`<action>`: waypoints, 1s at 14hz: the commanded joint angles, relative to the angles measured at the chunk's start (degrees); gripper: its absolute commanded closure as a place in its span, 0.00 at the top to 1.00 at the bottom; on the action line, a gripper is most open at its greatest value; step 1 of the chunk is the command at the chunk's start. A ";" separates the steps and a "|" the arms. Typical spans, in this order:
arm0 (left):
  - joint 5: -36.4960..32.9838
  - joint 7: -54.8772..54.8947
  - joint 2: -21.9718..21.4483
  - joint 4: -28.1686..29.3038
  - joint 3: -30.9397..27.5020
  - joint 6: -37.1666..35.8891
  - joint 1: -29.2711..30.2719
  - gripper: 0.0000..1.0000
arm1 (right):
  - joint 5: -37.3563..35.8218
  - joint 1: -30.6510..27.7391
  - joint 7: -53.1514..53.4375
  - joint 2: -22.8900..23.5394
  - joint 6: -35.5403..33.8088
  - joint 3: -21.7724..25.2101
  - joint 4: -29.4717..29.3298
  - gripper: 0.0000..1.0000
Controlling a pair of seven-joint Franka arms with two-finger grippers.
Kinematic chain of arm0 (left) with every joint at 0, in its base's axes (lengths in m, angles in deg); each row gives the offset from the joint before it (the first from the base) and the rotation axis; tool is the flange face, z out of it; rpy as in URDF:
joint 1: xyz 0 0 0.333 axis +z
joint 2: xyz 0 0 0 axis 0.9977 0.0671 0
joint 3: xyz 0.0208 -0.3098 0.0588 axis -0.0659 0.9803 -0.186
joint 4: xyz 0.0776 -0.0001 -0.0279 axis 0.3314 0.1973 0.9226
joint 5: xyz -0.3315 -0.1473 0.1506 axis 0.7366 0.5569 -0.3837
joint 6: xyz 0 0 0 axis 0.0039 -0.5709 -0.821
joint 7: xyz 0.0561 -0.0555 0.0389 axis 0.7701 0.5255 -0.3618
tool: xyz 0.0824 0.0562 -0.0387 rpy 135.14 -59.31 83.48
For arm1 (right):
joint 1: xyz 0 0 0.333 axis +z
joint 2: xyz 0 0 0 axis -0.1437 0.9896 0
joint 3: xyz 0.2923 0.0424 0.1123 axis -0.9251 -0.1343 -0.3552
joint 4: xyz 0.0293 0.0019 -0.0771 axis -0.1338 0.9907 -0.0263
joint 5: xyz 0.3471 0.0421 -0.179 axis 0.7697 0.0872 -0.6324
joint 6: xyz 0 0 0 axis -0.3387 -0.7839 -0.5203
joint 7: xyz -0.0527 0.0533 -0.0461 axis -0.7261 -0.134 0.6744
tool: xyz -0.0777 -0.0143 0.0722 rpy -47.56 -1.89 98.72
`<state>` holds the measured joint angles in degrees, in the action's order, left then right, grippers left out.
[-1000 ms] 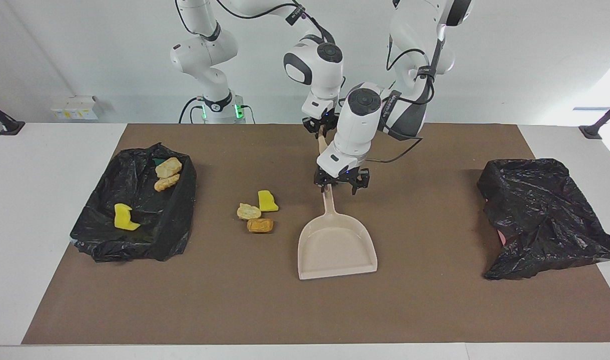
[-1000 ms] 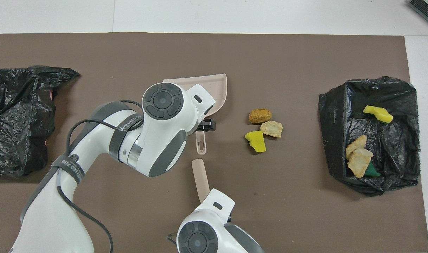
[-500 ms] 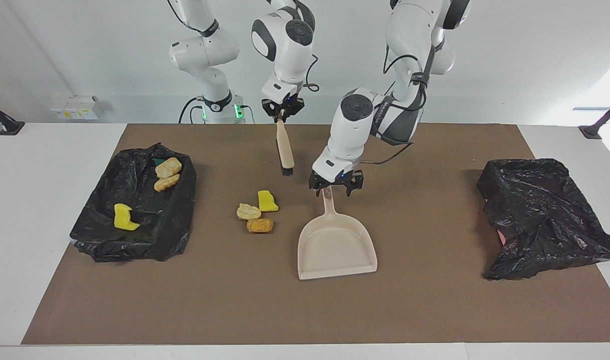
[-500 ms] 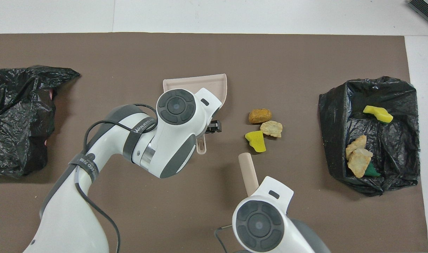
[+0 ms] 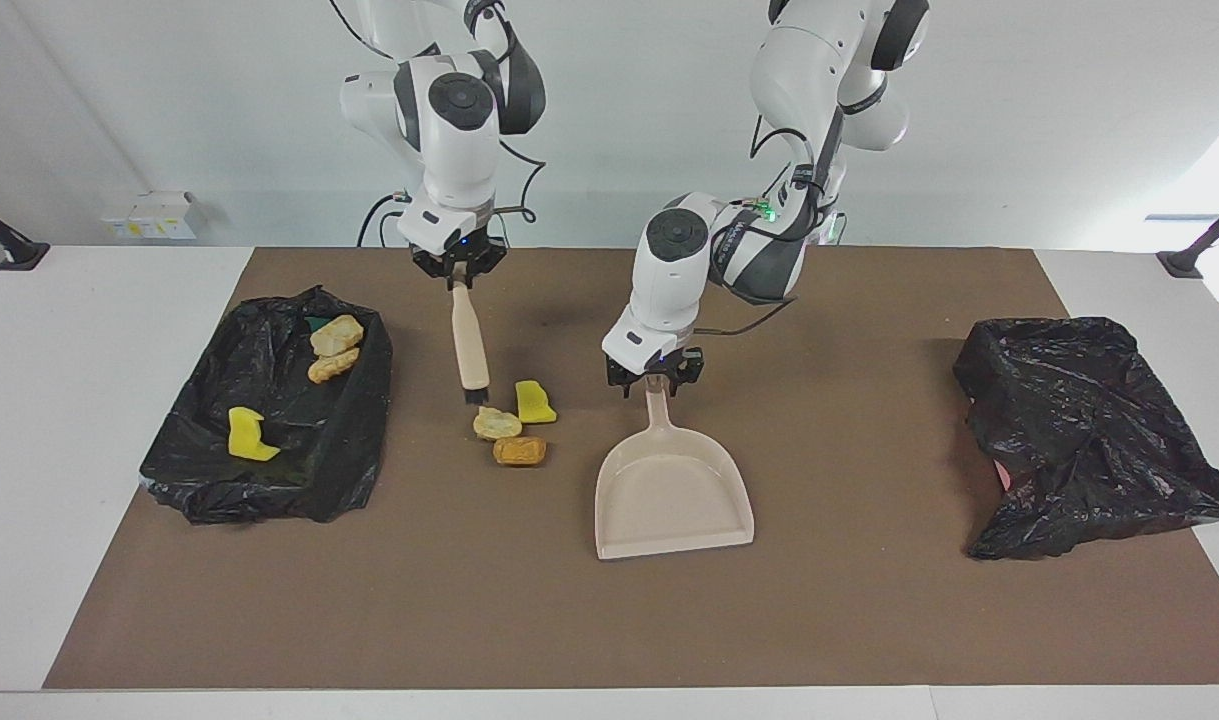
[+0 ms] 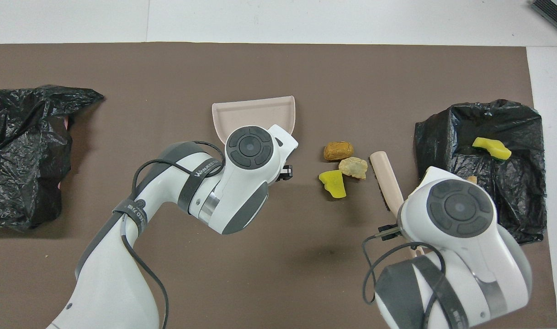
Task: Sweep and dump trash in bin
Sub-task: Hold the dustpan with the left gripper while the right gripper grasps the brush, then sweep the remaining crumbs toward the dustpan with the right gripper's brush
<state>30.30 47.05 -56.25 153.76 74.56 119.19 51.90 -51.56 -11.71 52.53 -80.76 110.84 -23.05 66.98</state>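
I see three loose pieces of trash on the brown mat (image 5: 869, 620) mid-surface: yellow sponge chunk (image 5: 534, 402), pale bread lump (image 5: 496, 424), orange crusty lump (image 5: 519, 451), bunched and touching. More trash already in the bin (image 5: 354, 440), black-bagged, at the right arm's end: yellow piece (image 5: 249, 435) plus two tan lumps (image 5: 334, 348).

Right gripper (image 5: 458, 265) is clamped on the handle of the brush (image 5: 470, 350). Brush hangs nearer level, bristle end away from the robots, just beside the pale lump on the bin side. Contact with the mat: can't tell.

Left gripper (image 5: 655, 378) is closing on the dustpan (image 5: 669, 490) handle end. Pan lies flat, long axis running away from the robots, open mouth at the end farthest from them, not toward the trash. Its side wall faces the pile, with a bare strip of mat between.

Open mat all round the pan, wide clear band along the edge farthest from the robots. Crumpled black bag (image 5: 1089, 430) sits at the left arm's end, well apart.
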 commanded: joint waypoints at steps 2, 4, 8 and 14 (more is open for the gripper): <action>-1.85 -0.31 -0.44 -0.60 -0.55 -1.16 0.50 0.00 | -6.99 -2.79 -1.27 8.55 4.54 -0.79 -4.15 0.00; -4.13 0.65 -0.88 -0.86 -1.08 -1.07 1.20 0.00 | -7.61 -2.19 1.26 12.25 5.69 -0.79 -6.18 0.00; -5.72 14.23 -3.16 -0.95 -1.25 -4.13 4.71 0.00 | -7.53 -2.00 5.85 14.29 8.51 -1.32 -5.66 0.00; -5.55 53.08 -4.66 -0.16 -1.25 -12.40 9.11 0.00 | -7.17 2.56 13.66 17.36 12.19 -1.41 -4.61 0.00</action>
<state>25.62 90.16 -59.67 152.59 72.99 109.00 59.97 -58.56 -10.15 62.55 -64.62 121.16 -24.12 62.22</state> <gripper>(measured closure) 0.683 0.736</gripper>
